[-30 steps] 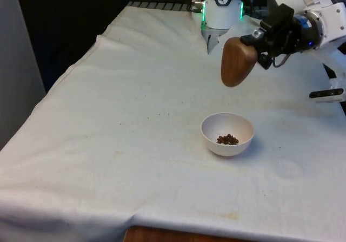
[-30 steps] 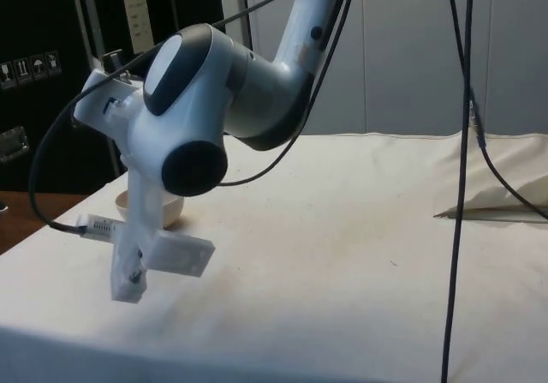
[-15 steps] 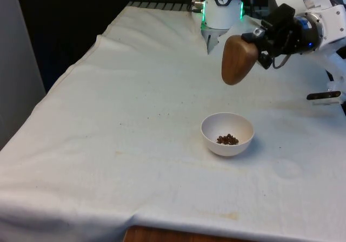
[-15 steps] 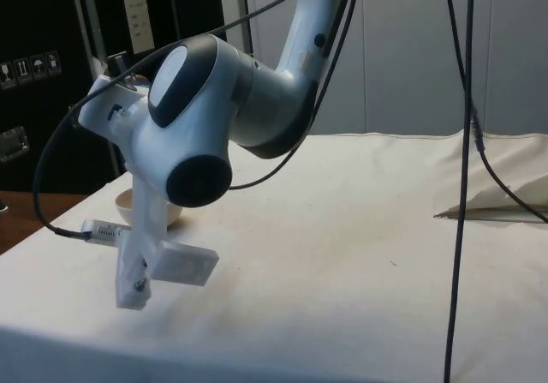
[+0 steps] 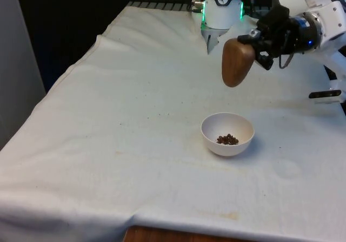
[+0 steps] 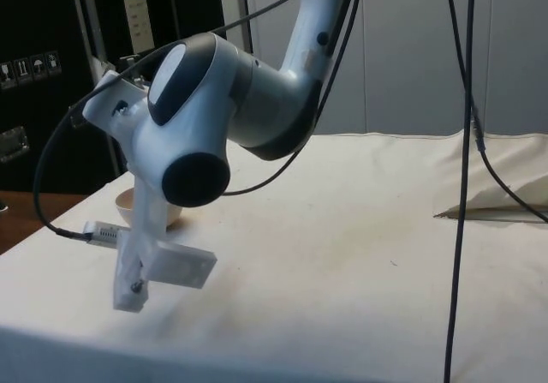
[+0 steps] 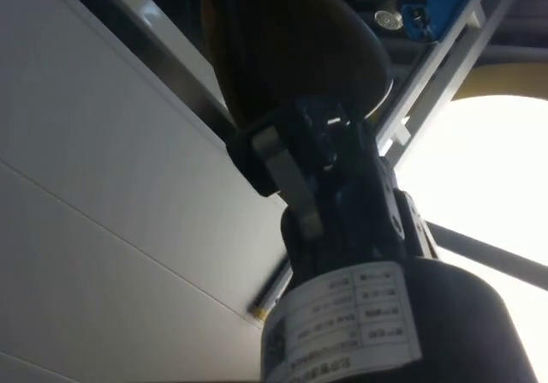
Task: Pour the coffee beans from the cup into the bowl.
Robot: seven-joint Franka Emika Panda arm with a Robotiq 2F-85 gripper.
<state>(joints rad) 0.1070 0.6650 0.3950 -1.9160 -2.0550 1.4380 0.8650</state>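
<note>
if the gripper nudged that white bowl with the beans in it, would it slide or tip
Probably slide. The white bowl looks low and wide with a rounded underside, so tipping seems unlikely, though it might rock. It holds only a few coffee beans, so it is likely light, and the cloth could drag or bunch.

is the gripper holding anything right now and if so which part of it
Yes. The gripper holds the brown wooden cup by its upper end, tipped above the white bowl.
</note>
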